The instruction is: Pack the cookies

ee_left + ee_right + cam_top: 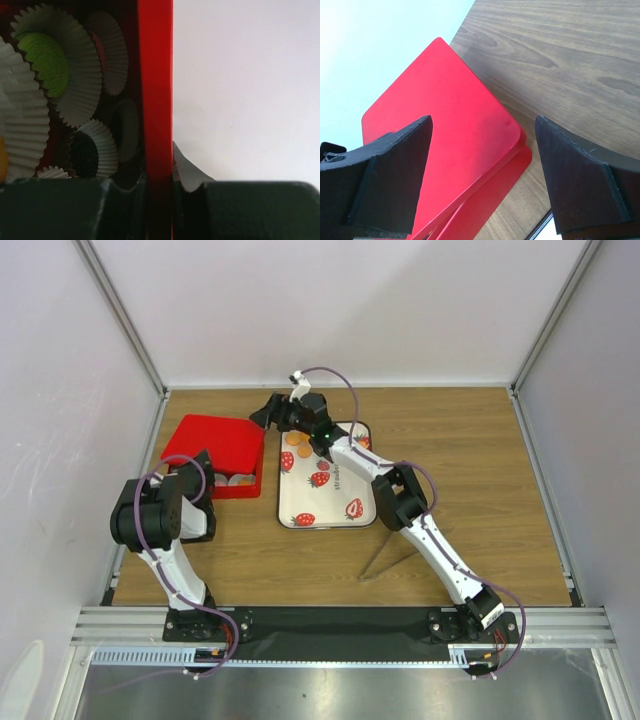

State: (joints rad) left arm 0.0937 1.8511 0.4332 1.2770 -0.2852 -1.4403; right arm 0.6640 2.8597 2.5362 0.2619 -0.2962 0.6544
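A wooden bench is enclosed by white walls. At its left a red box is clenched by the wall in the left hand. Paper cups are packed inside, one filled with a green cookie, another with a black cookie. Orange cookies are seen on the strawberry tray. The right hand is held released above the box's lid.

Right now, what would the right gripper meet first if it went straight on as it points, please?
Probably the red box lid, which fills the gap ahead of the open right gripper; depth is uncertain.
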